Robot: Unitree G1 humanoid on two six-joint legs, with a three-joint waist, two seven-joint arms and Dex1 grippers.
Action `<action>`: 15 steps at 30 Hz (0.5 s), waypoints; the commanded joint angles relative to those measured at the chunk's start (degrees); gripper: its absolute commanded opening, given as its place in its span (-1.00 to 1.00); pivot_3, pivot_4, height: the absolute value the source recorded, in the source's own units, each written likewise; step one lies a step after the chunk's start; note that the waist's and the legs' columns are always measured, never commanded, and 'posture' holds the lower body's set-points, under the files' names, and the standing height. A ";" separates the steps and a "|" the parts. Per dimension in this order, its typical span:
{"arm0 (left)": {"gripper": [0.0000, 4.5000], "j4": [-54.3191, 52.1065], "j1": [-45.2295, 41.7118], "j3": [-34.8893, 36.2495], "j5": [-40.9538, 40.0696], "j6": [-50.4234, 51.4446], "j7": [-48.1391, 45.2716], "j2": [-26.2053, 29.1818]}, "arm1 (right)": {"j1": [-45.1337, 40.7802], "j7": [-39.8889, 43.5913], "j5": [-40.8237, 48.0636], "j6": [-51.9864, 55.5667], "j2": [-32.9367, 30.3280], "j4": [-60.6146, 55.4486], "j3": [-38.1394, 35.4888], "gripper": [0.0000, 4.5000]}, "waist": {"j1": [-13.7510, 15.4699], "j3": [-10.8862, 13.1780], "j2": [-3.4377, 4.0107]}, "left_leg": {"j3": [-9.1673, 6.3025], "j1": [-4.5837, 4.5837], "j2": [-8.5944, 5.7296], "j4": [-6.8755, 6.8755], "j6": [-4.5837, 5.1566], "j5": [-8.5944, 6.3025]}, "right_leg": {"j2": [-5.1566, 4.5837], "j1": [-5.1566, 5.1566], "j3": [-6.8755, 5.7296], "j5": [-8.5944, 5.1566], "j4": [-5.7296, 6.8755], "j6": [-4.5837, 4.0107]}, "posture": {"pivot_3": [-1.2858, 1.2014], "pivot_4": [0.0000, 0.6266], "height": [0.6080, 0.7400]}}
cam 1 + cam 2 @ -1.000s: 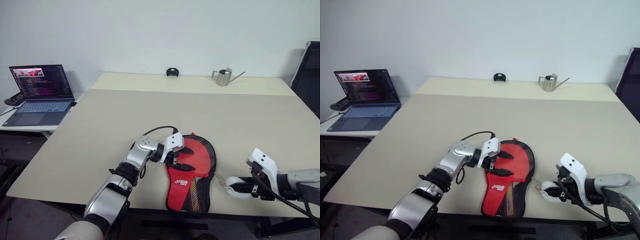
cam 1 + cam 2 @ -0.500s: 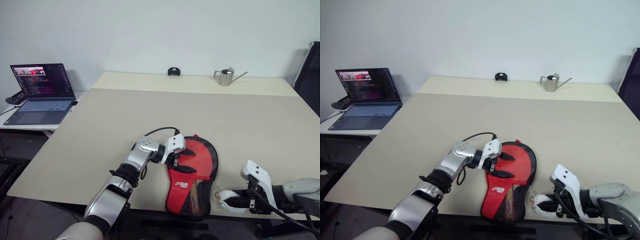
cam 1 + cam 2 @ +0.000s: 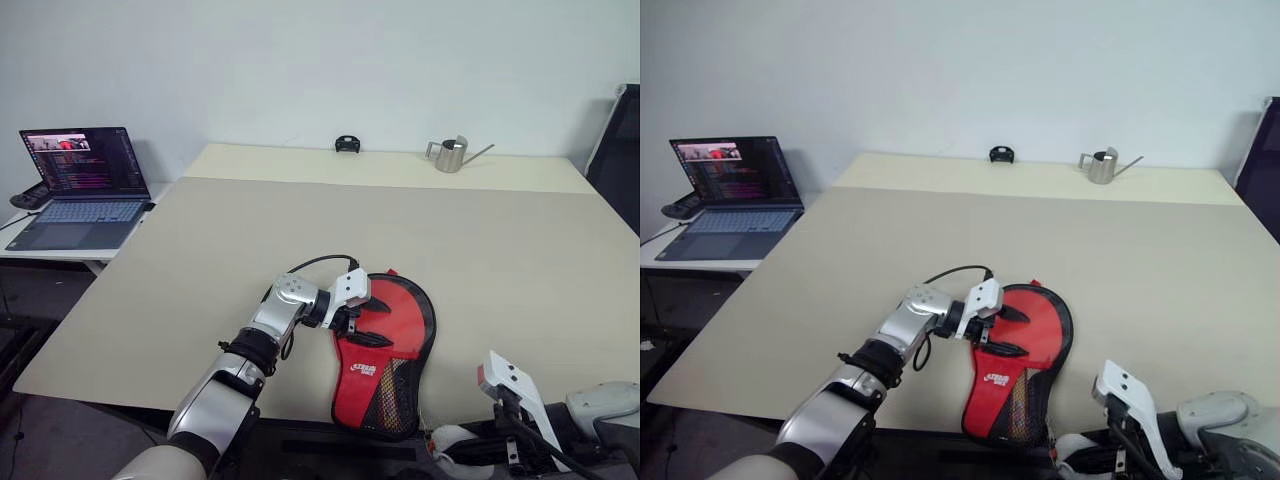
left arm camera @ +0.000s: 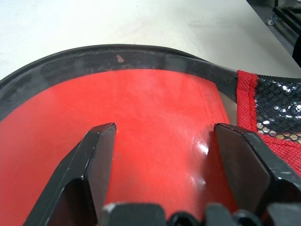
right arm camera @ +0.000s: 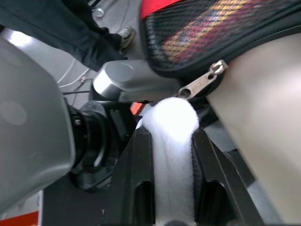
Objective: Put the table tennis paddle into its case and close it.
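Beige worktop (image 3: 300, 220), large and rectangular, set against a pale wall. Near its front edge lies the case (image 3: 425, 325), a paddle-shaped black-rimmed pouch lying closed with its red front panel upward and its narrow end reaching the worktop's edge. Inside it sits the table tennis paddle (image 3: 395, 315), under the red panel with its white lettering, the striped handle lying under the black mesh pocket (image 3: 392, 392) at the narrow end. Left gripper (image 3: 352, 322): at the left side of the case, fingers spread wide apart over the red face, holding nothing; in the left wrist view both black fingers (image 4: 94, 165) frame the glossy red surface, with the case's black zip rim (image 4: 117, 59) curving beyond them. Right gripper (image 5: 171, 141): low at the worktop's front edge, just right of the case's narrow end, fingers clenched on a white fluffy pad (image 5: 170, 127); in the right wrist view a metal zip pull (image 5: 200, 84) hangs from the case's rim just above the pad, touching or nearly touching it, which cannot be told. Other items: an open laptop (image 3: 75, 190) on a side table at far left; a small black object (image 3: 347, 144) and a metal watering can (image 3: 450, 153) at the far edge of the worktop.
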 commanded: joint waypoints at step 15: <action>0.61 4.06 1.31 -4.56 5.14 1.62 -1.01 -1.34 | -6.75 -19.10 21.78 4.04 7.68 -8.36 8.51 -0.78 | 0.11 -0.16 -0.19 | -0.14 -0.01 0.01 -0.03 -0.01 -0.01 | -0.09 0.11 -0.13 0.00 -0.22 0.00 | 0.03 -0.52 1.00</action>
